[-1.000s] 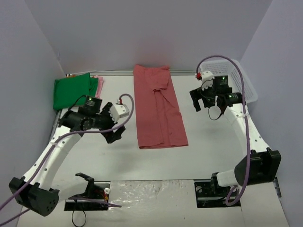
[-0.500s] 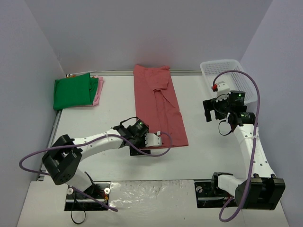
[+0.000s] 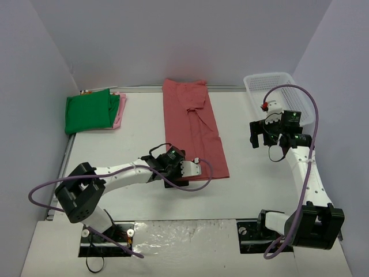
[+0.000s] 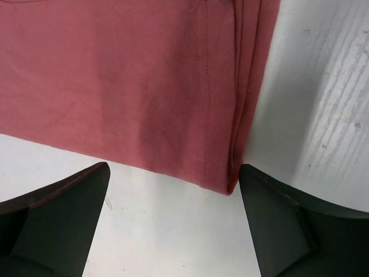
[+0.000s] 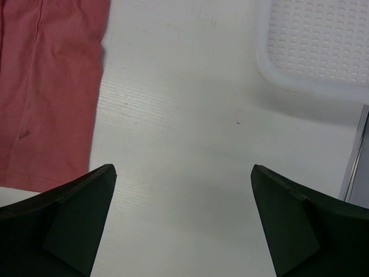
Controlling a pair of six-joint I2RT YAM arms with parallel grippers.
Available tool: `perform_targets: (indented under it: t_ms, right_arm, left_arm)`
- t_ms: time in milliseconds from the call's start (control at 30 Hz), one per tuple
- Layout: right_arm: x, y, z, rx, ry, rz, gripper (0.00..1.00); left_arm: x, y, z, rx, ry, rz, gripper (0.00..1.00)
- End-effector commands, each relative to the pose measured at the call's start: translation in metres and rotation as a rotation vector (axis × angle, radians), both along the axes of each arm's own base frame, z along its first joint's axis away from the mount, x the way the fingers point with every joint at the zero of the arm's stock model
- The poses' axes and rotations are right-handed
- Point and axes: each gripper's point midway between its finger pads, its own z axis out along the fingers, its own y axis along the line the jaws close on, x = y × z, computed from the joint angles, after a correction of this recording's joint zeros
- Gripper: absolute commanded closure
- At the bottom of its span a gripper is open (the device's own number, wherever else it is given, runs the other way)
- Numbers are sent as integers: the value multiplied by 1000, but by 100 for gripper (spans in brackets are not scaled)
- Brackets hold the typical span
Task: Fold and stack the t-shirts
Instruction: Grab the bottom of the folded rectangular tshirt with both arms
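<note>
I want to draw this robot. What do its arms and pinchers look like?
The left arm and right arm are long white tubes with chunky black joints. A purple cable loops along each one, and small green lights glow near the wrists. The left gripper and right gripper each have two dark, wedge-shaped fingers.

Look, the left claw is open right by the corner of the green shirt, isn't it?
No. The open left gripper sits by the corner of the dusty-red shirt instead; the left wrist view shows it.
</note>
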Motion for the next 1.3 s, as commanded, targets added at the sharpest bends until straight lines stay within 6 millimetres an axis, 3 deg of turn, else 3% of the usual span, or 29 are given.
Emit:
perform_targets:
  t_ms: [0,100,300,367,467,500,600,767,1033,1167,1267]
  right_arm:
    - [7,0,8,16,-22,1,0]
    - [7,-1,7,11,-18,-3,0]
    - [5,-1,-11,17,31,-1,0]
    - [5,0,-14,23,42,-1,0]
    - [4,1,-14,25,40,3,0]
    - [3,1,-12,24,34,3,0]
    - [1,0,-9,13,23,8,0]
    - [-7,7,-13,6,33,81,0]
    - [-35,36,-12,-69,-81,439,0]
    - [-39,55,-6,-9,-120,539,0]
    - [-44,69,-13,14,-135,668,0]
  left_arm:
    - [-10,-4,-4,-6,61,-27,6]
    - [-25,-3,-11,14,135,-73,5]
    - [-30,1,-15,39,162,-74,0]
    - [-29,1,-21,52,174,-61,10]
    - [-25,0,-27,78,190,-37,42]
    - [-25,0,-31,85,200,-31,65]
    - [-21,-2,-30,79,202,-4,95]
    - [-28,-8,-18,19,263,-7,98]
    - [-35,2,16,-139,457,-39,98]
    - [-38,9,17,-178,577,-55,98]
    - [-43,9,14,-203,670,-60,98]
